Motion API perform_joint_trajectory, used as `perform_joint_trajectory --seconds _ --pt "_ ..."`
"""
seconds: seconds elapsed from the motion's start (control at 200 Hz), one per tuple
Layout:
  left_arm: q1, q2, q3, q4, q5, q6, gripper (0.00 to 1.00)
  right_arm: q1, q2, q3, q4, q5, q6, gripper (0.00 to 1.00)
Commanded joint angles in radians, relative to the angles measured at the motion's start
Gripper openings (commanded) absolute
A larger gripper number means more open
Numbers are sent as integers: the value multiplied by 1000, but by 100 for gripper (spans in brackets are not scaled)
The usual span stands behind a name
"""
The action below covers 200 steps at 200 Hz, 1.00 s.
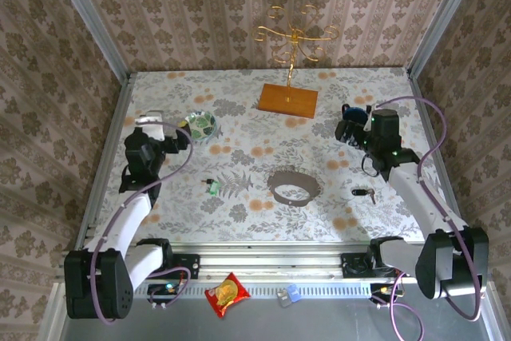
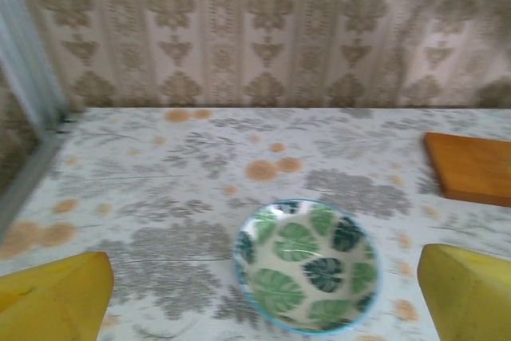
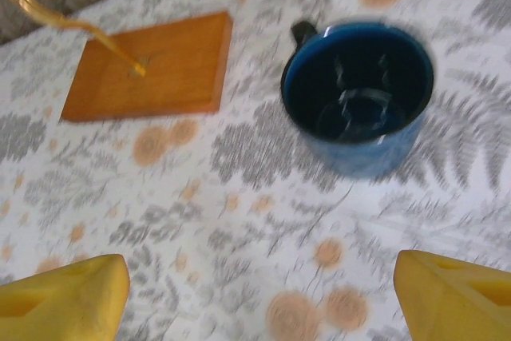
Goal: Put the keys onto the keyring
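While both arms hang over the desk (image 1: 239, 89), I see the keyring (image 1: 293, 188) just below centre of the top view. It is a grey-brown strap loop standing on edge, its oval stretched left to right. Its metal ring I cannot make out. One of the keys (image 1: 211, 187) lies to its left, long axis roughly across the frame, green head toward the right. The other key (image 1: 363, 193) lies right of the loop, dark and too small to read its direction. My left claw (image 2: 263, 297) is spread wide, its yellow fingers (image 2: 56, 297) cut off at the bottom corners, with a leaf-patterned bowl (image 2: 307, 265) between them. My right claw (image 3: 259, 293) is likewise spread, facing a blurred blue mug (image 3: 359, 89).
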<state>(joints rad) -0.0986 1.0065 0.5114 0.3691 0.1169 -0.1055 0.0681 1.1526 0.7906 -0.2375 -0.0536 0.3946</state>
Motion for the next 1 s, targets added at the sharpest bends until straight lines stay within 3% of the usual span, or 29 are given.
perform_joint_trajectory --seconds 0.0,0.185,0.28,0.415,0.745,0.995 --pt "-91 7 48 -138 75 -78 97 58 -25 -4 -214 -47 60 84" --pt "-333 51 14 -130 -32 -59 98 241 -34 -42 -341 -27 83 79" --pt "-430 101 5 -129 -82 -102 97 325 -1 -39 -408 -25 103 70" --pt "-555 172 8 -131 -126 -173 95 433 42 -36 -448 -6 139 67" --pt "-802 338 133 -352 -139 -307 83 447 107 -47 -370 -21 192 61" --pt "-855 504 288 -481 -123 -347 68 446 118 -1 -380 -8 179 60"
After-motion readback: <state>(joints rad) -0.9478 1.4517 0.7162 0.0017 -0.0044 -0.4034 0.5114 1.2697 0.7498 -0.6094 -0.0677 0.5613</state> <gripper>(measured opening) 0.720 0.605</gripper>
